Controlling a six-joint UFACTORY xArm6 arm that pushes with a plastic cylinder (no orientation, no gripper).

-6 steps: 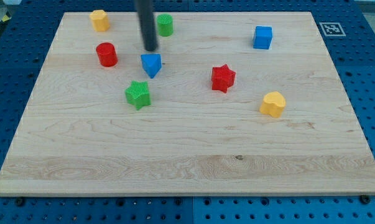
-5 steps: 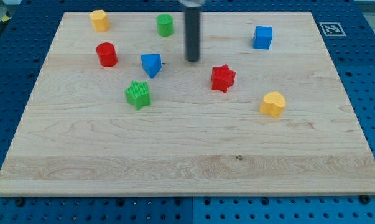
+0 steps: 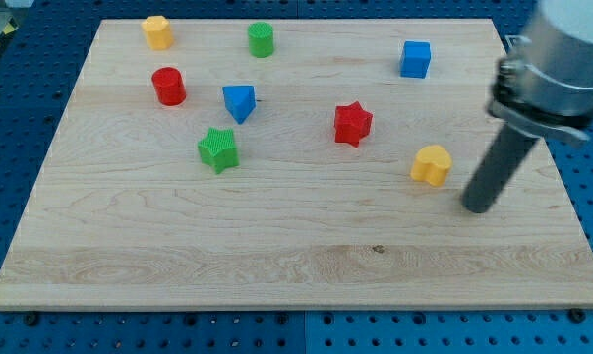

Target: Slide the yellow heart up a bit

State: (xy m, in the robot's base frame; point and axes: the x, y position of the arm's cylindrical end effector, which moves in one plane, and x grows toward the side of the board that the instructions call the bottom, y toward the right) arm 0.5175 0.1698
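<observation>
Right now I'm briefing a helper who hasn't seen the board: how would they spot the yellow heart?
Start at the wooden board and go to its right half. The yellow heart sits below and right of the red star, with my tip just to its lower right. The only other yellow block is in the top-left corner.
</observation>
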